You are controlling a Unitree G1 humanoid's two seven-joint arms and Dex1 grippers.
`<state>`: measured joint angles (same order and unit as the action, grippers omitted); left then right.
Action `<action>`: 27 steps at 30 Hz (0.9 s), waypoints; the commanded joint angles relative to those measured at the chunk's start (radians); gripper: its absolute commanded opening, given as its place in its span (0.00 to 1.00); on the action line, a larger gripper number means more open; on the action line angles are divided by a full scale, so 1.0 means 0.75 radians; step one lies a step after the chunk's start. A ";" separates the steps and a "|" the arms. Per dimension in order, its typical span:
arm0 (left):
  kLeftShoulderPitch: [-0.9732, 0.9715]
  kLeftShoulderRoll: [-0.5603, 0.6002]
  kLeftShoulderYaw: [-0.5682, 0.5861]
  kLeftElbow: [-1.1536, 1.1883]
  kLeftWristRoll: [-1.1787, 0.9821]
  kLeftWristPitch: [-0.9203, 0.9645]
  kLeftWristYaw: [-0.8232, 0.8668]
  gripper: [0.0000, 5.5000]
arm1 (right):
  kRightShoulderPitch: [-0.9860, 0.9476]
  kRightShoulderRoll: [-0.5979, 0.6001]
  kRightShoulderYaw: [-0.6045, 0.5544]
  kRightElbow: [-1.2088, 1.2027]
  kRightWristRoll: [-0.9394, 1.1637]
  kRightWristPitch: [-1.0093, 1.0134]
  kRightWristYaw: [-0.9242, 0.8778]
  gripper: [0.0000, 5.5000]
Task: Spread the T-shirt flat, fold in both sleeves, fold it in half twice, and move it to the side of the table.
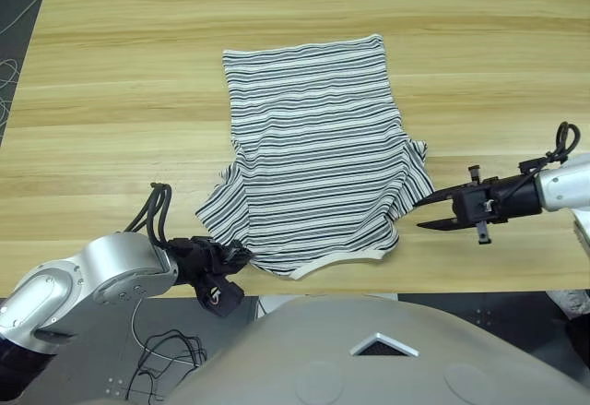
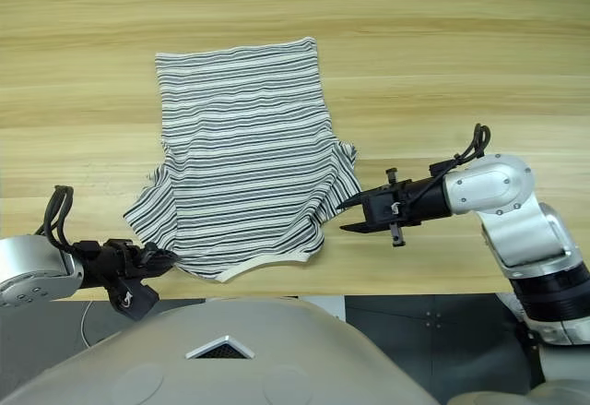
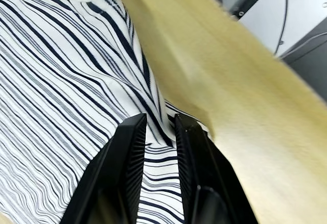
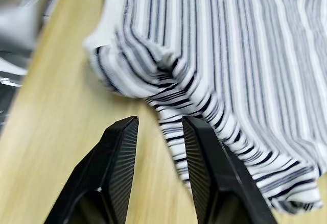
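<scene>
Near the front edge of the wooden surface (image 1: 111,73) lies the striped T-shirt (image 1: 313,147). Its white collar band (image 1: 341,259) is toward the robot and its hem (image 1: 304,50) is at the far end. The body lies fairly flat, but both sleeves are bunched in against the sides, the right sleeve more rumpled than the left sleeve.

The left gripper (image 3: 156,124) sits at the near left shoulder corner. Its jaws are almost together with a ridge of cloth running up between them, so it appears to be pinching the T-shirt, though the wrist view leaves that uncertain. The right gripper (image 1: 426,213) is spread, with its tips just beside the right sleeve's edge and not touching it.

The fabric looks light, thin and limp. It will probably drape and wrinkle rather than hold a crease, and a single-layer pinch may drag the layer beneath. The sleeve cuffs and shoulder seams are likely the best places to take hold.

Loose cables (image 1: 9,64) lie on the floor off the left edge, away from the work. The main hindrances seem to be the tucked sleeves themselves and how close the collar is to the surface's near edge.
</scene>
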<state>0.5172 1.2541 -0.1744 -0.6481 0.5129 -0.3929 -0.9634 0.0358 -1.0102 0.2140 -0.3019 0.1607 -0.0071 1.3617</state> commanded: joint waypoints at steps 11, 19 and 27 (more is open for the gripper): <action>0.311 -0.057 0.414 -0.219 -0.547 0.465 -0.295 0.19 | -0.163 0.242 0.120 0.335 -0.286 -0.154 -0.305 0.29; -0.134 -0.226 0.185 0.254 -0.470 0.252 -0.143 0.19 | -0.186 0.272 0.183 0.509 -0.419 -0.250 -0.368 0.29; -0.250 -0.316 0.044 0.474 -0.370 0.154 -0.064 0.19 | -0.205 0.111 0.266 0.765 -0.609 -0.425 -0.369 0.29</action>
<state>0.3530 1.0196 -0.1263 -0.3147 0.2132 -0.2607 -1.0323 -0.1856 -0.8496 0.3794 0.2034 -0.2051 -0.3492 1.0394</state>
